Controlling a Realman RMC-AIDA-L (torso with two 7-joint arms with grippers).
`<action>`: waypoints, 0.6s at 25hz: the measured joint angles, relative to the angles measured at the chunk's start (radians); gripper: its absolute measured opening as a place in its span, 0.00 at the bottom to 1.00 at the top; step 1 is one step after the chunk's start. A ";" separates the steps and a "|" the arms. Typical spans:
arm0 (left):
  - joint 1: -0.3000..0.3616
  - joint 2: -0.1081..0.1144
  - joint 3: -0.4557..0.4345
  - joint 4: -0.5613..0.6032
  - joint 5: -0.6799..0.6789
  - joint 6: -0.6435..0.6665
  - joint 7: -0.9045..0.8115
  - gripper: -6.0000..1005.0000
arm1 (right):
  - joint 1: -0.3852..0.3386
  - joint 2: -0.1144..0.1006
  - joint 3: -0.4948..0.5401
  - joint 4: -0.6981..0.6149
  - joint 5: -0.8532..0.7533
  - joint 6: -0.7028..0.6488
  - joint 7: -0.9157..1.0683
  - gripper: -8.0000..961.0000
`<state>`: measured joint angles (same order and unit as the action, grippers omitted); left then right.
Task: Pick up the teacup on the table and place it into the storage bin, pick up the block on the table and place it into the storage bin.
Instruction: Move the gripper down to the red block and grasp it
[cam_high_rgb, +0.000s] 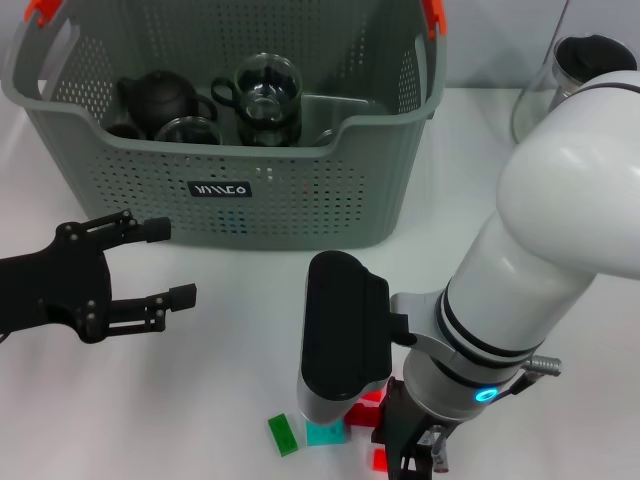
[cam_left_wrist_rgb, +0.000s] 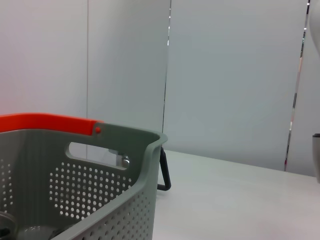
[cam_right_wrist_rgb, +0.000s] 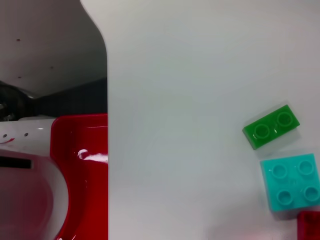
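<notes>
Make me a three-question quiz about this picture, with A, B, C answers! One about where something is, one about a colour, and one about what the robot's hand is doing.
1. Where is the black teapot?
A. Inside the bin
B. On the table beside the blocks
C. In the left gripper

2. What colour is the block lying next to the green block?
A. Yellow
B. Turquoise
C. Purple

3. How is the left gripper?
A. Shut on a cup
B. Shut on a block
C. Open and holding nothing

Answers:
1. A, the teapot sits among the glass cups within the bin's walls.
2. B, the right wrist view shows a turquoise block right beside the green one.
3. C, its two fingers are spread apart in front of the bin with only table between them.
</notes>
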<state>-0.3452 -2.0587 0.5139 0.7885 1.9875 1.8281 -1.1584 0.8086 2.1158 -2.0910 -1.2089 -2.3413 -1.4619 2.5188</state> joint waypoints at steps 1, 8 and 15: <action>0.000 0.000 0.000 0.000 0.000 0.000 0.002 0.84 | 0.001 0.000 -0.001 0.003 0.000 0.004 0.000 0.70; 0.002 0.000 0.000 -0.001 -0.001 -0.001 0.006 0.84 | 0.004 0.001 -0.003 0.011 0.000 0.017 0.000 0.70; 0.002 0.000 0.000 -0.002 -0.004 -0.003 0.007 0.84 | 0.006 0.003 -0.006 0.024 -0.002 0.026 0.000 0.69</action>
<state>-0.3436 -2.0587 0.5138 0.7869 1.9839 1.8253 -1.1515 0.8146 2.1184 -2.0969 -1.1846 -2.3437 -1.4362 2.5188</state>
